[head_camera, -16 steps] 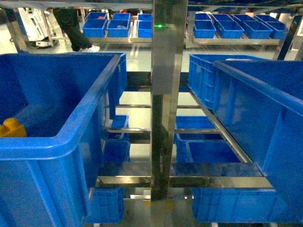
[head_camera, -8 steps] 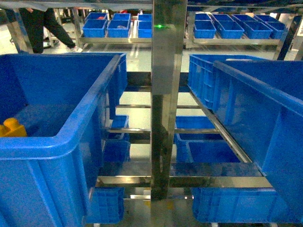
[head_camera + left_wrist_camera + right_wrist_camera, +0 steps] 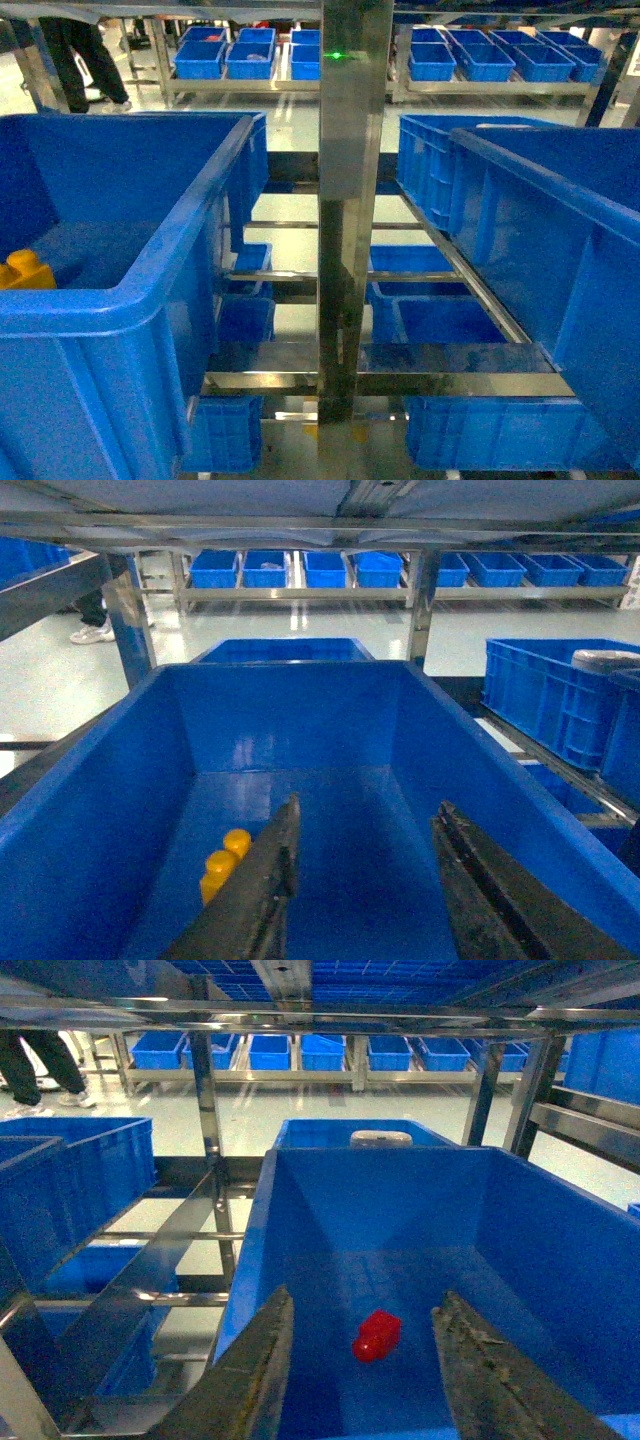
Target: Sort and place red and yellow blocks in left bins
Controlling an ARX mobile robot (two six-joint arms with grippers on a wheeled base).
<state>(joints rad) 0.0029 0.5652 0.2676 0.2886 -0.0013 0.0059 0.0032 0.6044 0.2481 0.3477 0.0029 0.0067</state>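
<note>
While both grippers hang with jaws wide and empty, red block [image 3: 377, 1335] lies between right gripper [image 3: 360, 1380] jaws, in the right crate [image 3: 300, 1220].

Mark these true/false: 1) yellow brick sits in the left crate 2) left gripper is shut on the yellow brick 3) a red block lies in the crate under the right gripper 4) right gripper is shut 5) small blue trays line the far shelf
1) True: the yellow brick lies on the floor of the left crate.
2) False: the left gripper is open and empty above the crate.
3) True: a red block lies in the right crate.
4) False: the right gripper is open, holding nothing.
5) True: small blue trays line the far shelf.
</note>
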